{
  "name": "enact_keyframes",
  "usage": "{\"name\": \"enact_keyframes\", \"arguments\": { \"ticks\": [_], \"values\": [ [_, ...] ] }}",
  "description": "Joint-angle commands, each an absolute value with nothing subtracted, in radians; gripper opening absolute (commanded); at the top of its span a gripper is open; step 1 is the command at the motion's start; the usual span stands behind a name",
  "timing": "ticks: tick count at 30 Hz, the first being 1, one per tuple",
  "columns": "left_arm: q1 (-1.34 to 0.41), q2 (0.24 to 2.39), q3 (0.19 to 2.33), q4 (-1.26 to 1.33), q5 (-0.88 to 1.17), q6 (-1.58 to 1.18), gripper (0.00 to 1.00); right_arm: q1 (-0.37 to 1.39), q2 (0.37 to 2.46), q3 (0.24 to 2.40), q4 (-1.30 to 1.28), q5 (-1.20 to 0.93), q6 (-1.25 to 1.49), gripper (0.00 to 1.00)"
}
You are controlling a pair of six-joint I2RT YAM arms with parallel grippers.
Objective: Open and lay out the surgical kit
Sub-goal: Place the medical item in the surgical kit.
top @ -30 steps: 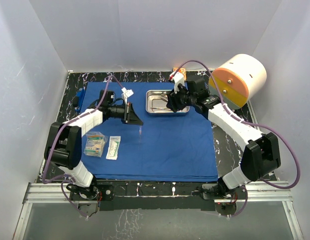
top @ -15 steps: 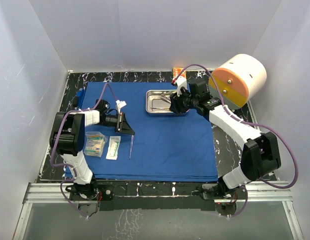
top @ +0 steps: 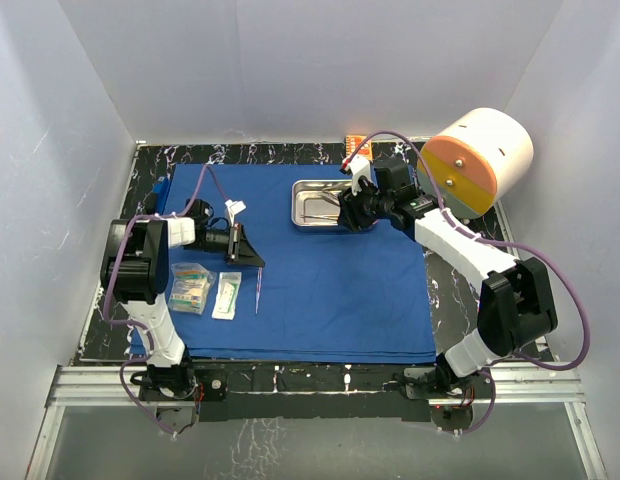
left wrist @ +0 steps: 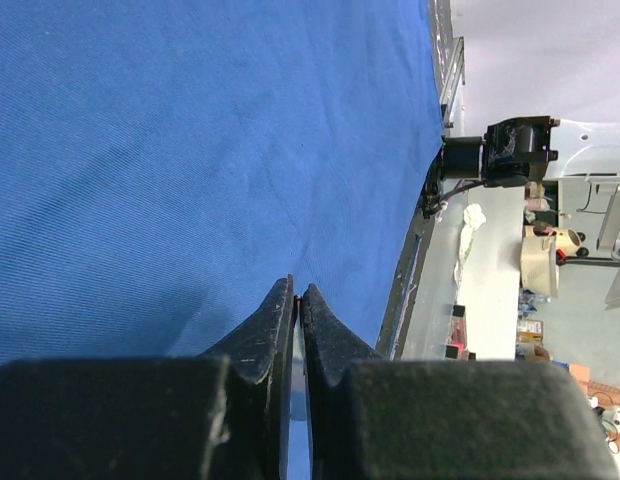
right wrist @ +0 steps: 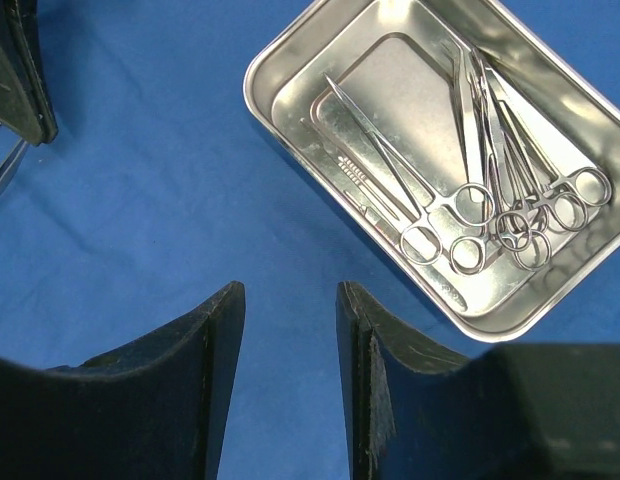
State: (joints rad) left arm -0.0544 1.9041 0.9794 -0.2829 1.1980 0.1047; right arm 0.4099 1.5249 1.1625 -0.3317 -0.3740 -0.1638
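The surgical kit's royal-blue cloth (top: 330,270) lies spread flat on the table. Its steel tray (top: 308,206) sits at the cloth's far middle and holds several ring-handled clamps (right wrist: 510,210). Two clear packets (top: 190,288) (top: 227,296) lie at the near left. My left gripper (top: 252,255) (left wrist: 297,290) is low over the cloth right of the packets. It is shut on slender steel forceps (top: 258,293), which point toward the near edge. My right gripper (top: 348,212) (right wrist: 290,290) is open and empty, over the cloth just beside the tray (right wrist: 290,90).
A big white-and-orange cylinder (top: 477,160) stands at the far right, close to my right arm. A small orange box (top: 356,141) sits behind the tray. The black marbled table (top: 460,300) shows around the cloth, and white walls enclose three sides.
My left gripper has swung left and toward the near side with the forceps, ending next to the packets. My right gripper has narrowed slightly and barely shifted by the tray.
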Motion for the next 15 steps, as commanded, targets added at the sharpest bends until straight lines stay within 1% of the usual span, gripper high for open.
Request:
{"name": "enact_keyframes", "arguments": {
  "ticks": [1,7,15],
  "values": [
    [-0.049,1.925,0.999,-0.223,1.238,0.060,0.00,0.405,1.512,1.173,-0.279,-0.392,-0.172,0.40],
    [-0.046,1.951,1.014,-0.226,1.227,0.063,0.00,0.405,1.504,1.166,-0.277,-0.393,-0.173,0.40],
    [-0.045,1.982,1.045,-0.291,1.218,0.123,0.11,0.405,1.502,1.163,-0.277,-0.399,-0.173,0.40]
  ]
}}
